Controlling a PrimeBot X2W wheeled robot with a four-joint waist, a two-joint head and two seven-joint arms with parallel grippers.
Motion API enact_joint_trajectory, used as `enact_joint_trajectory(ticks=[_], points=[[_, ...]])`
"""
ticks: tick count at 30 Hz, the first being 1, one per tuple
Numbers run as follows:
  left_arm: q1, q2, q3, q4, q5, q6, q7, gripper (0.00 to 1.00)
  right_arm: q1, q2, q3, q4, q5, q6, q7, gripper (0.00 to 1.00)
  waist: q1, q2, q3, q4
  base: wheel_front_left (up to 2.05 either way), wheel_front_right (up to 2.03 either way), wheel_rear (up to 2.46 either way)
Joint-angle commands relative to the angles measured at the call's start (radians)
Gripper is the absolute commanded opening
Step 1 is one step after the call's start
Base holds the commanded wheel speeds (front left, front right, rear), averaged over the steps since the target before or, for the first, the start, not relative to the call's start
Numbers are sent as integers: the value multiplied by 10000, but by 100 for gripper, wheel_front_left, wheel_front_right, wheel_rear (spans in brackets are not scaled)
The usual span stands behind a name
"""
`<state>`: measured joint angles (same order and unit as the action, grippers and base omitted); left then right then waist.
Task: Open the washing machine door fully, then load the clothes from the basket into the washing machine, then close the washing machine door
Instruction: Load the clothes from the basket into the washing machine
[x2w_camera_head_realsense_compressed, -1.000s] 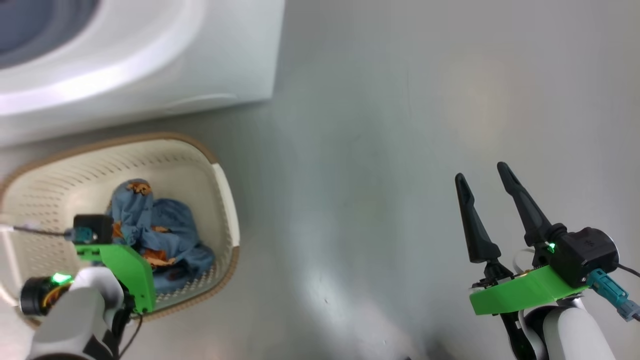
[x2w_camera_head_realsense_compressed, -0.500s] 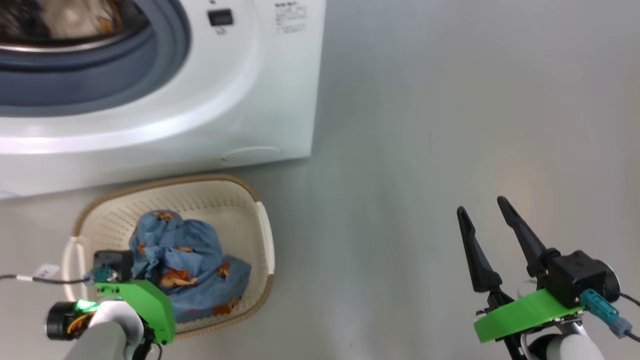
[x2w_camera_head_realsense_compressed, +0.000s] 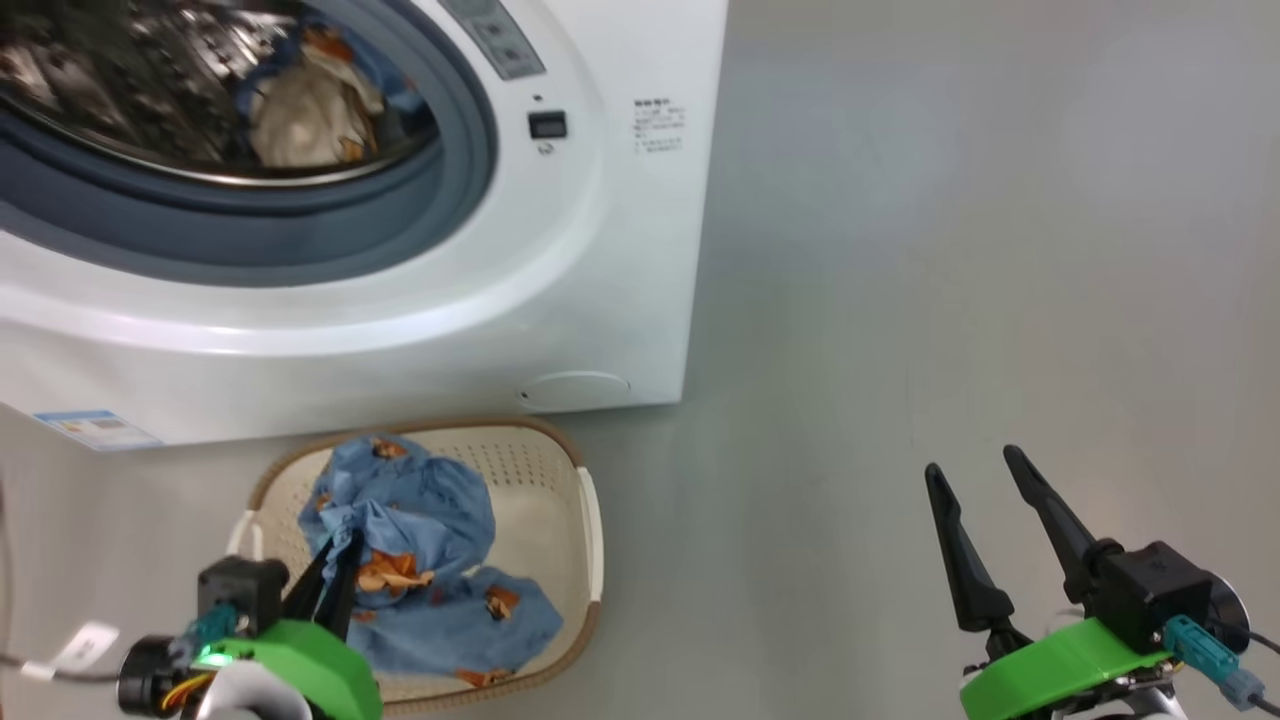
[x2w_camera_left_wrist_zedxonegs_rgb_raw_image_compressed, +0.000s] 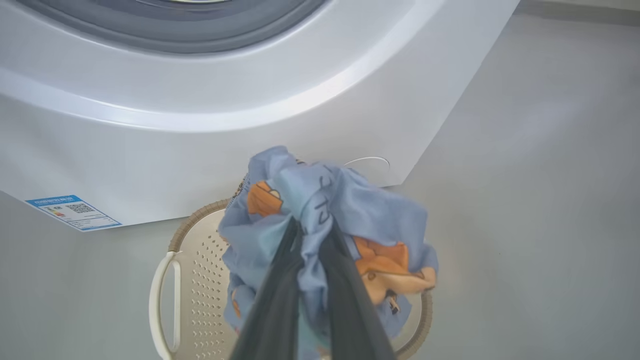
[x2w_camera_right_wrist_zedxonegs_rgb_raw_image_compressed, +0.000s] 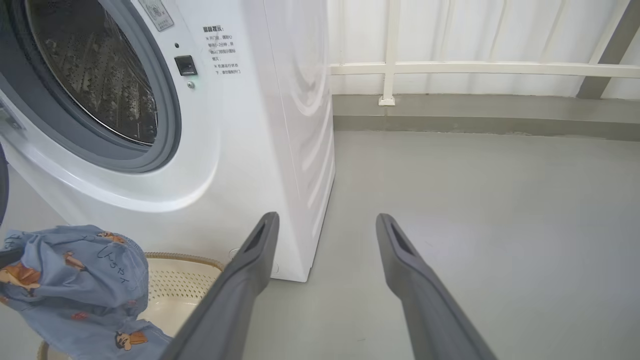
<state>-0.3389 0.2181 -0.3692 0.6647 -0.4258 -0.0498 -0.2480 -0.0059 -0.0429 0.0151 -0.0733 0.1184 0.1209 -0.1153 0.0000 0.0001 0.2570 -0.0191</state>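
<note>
head view, left gripper (x2w_camera_head_realsense_compressed: 343, 552): clamped on a bunch of the blue garment (x2w_camera_head_realsense_compressed: 420, 510), just above the basket (x2w_camera_head_realsense_compressed: 592, 520).
head view, garment: gathered at the fingertips, its lower part trailing on the basket floor; crumpled, no clear long axis.
head view, washing machine (x2w_camera_head_realsense_compressed: 620, 260): right behind the basket; its drum (x2w_camera_head_realsense_compressed: 120, 90) lies up and ahead of the left gripper, with a cream-and-blue piece (x2w_camera_head_realsense_compressed: 310, 110) already inside.
head view, right gripper (x2w_camera_head_realsense_compressed: 970, 465): jaws spread, nothing in them, over bare floor (x2w_camera_head_realsense_compressed: 950, 250), well apart from basket and machine.
left wrist view, grip: both fingers pinch the cloth at its gathered middle; folds bulge past the tips on either side; basket below, machine front beyond.
right wrist view, right gripper: fingers wide apart, empty; garment at lower left, drum at upper left.
nearer arm: the left, clearly.
coming move, as i judge it: up and forward over the grey ring (x2w_camera_head_realsense_compressed: 300, 240) into the drum; the trailing part must clear the basket rim and the ring's lip.
</note>
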Motion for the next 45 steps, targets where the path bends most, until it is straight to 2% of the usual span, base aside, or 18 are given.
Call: enact_joint_trajectory(ticks=[1,7,12,22,33,38,45], points=[[220,430,449,-578,139,96,-136,0,98,-73,182,-268,61,98,-3,100,0,-1,-463,283,0,0,0],[1382,546,782,-2416,126,328,-136,0,293,-73,138,-248,158,98,-6,100,0,-1,-976,291,0,0,0],[2427,401,1078,-3904,103,579,-137,0,505,-73,101,-207,266,98,-32,100,0,-1,-1491,252,0,0,0],[3481,-191,1602,-5225,110,799,-137,0,815,-73,81,-246,360,98,25,100,0,-1,-2023,199,0,0,0],[3676,-666,2369,-5800,498,439,-137,0,883,-73,144,-261,413,98,1,100,0,-1,-2042,171,0,0,0],[3332,-665,2896,-6000,536,101,-137,0,823,-73,218,-354,318,98,67,100,0,-1,-1714,119,0,0,0],[2385,-469,3299,-5887,298,-121,-114,0,662,-73,259,-430,230,98,91,100,0,-1,-1044,-79,0,0,0]])
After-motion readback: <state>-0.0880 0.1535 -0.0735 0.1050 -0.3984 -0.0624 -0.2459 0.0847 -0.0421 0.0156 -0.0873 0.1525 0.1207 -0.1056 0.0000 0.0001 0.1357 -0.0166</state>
